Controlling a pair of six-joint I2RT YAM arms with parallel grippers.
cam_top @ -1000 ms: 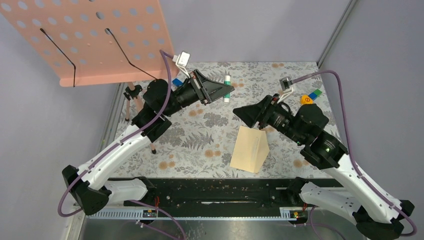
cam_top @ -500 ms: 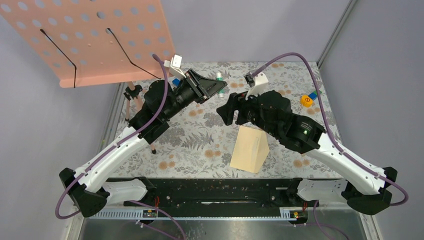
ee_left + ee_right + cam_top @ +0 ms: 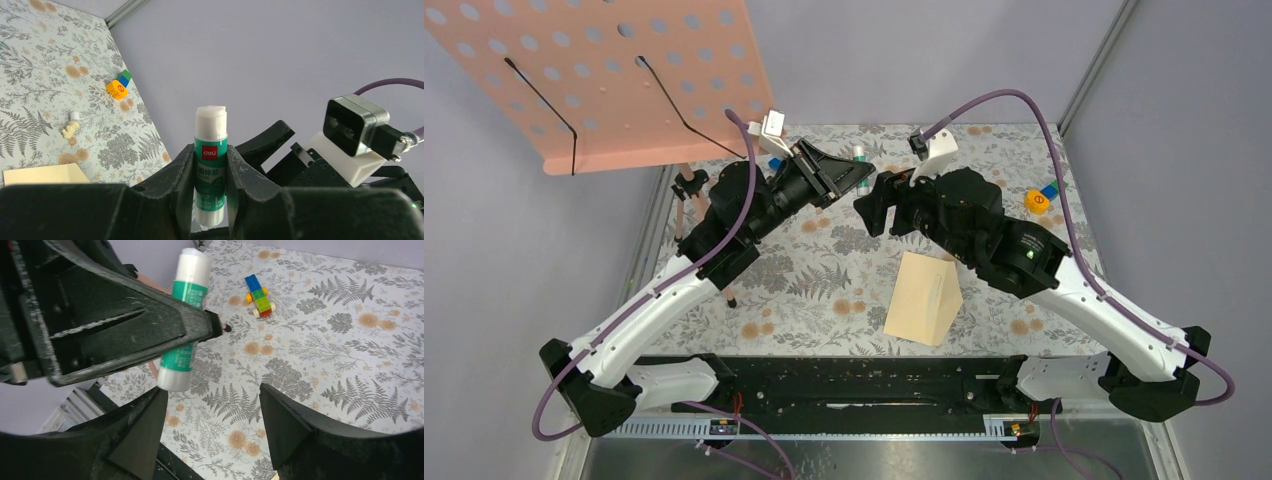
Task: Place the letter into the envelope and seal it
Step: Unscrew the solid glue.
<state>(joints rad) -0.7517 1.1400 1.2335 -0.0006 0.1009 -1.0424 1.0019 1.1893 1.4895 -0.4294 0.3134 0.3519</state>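
Note:
My left gripper [image 3: 860, 177] is shut on a green and white glue stick [image 3: 861, 152], raised above the back of the table. In the left wrist view the stick [image 3: 210, 170] stands upright between the fingers, its white tip bare. My right gripper [image 3: 871, 207] is open and empty, just right of the left one. In the right wrist view its jaws [image 3: 212, 425] stand wide below the stick [image 3: 182, 320]. The tan envelope [image 3: 924, 298] lies at the table's front centre with a triangular flap showing. Its corner shows in the left wrist view [image 3: 45, 174]. No separate letter is visible.
A pink perforated stand [image 3: 594, 80] rises at the back left. A yellow toy with blue and green blocks [image 3: 1037, 200] sits at the right. A small brick car [image 3: 259, 295] lies near the back. Grey walls close in the table.
My right arm has swung left and up from beside the envelope, bringing its open gripper close to the left gripper. My left gripper has drawn back a little with the glue stick.

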